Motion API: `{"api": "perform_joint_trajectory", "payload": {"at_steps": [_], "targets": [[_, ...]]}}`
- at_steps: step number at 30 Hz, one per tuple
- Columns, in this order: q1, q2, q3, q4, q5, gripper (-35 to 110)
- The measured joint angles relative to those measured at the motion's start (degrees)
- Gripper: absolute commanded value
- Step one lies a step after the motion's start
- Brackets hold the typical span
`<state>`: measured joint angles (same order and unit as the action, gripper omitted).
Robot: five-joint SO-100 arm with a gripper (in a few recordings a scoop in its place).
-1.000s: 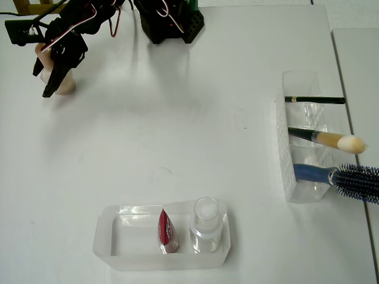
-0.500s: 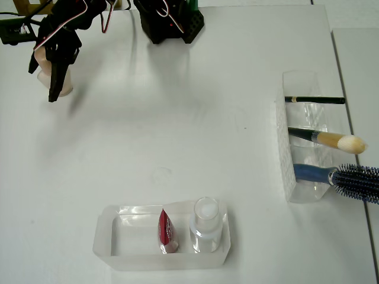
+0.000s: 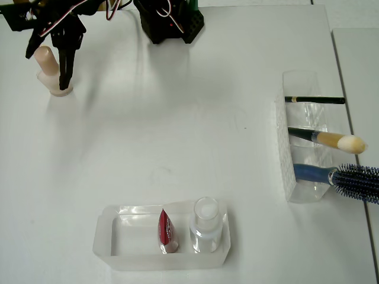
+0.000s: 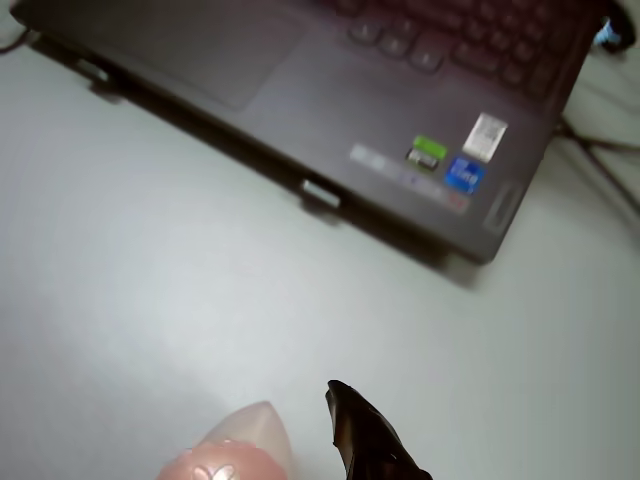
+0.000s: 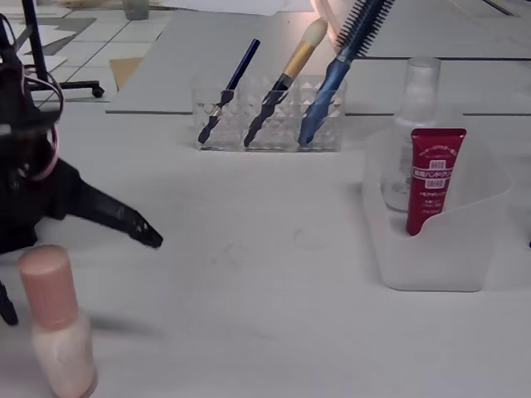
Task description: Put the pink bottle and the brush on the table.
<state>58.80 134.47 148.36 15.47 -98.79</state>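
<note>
— What do you see from above?

— The pink bottle stands upright on the table, far in the upper left corner of the overhead view. The gripper hangs right over it, its dark fingers spread, one to each side of the bottle. They look clear of the bottle, though from this angle I can't rule out a light touch.

— And the brush?

— The brush sits in the clear holder at the right edge, in the middle slot, between a thin pencil and a blue hairbrush. Near the bottom there is a clear tray holding a red tube and a clear bottle.

— From the wrist?

— The bottle's cap shows at the bottom edge, with one dark fingertip just to its right, a gap between them. Beyond lies white table and a dark laptop, blurred.

— And the side camera?

— In the fixed view the bottle stands at the lower left, nothing clamped on it. One finger points rightward above and behind it; another dark tip shows at the left edge. The brush leans in the holder at the back, and the tube stands in the tray on the right.
</note>
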Motion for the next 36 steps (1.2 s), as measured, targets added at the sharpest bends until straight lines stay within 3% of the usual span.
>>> {"api": "perform_joint_trajectory", "payload": {"at_steps": [6, 15, 19, 31, 36], "targets": [[0.0, 7.4, -0.4, 5.3, -3.3, 68], [-2.6, 14.6, -20.7, 31.0, -5.4, 70], [-7.9, 15.4, -25.6, 37.0, -4.7, 70], [-29.4, 19.2, -26.8, 42.5, -3.0, 70], [-44.4, 10.2, -20.0, 24.9, -2.3, 70]]}}
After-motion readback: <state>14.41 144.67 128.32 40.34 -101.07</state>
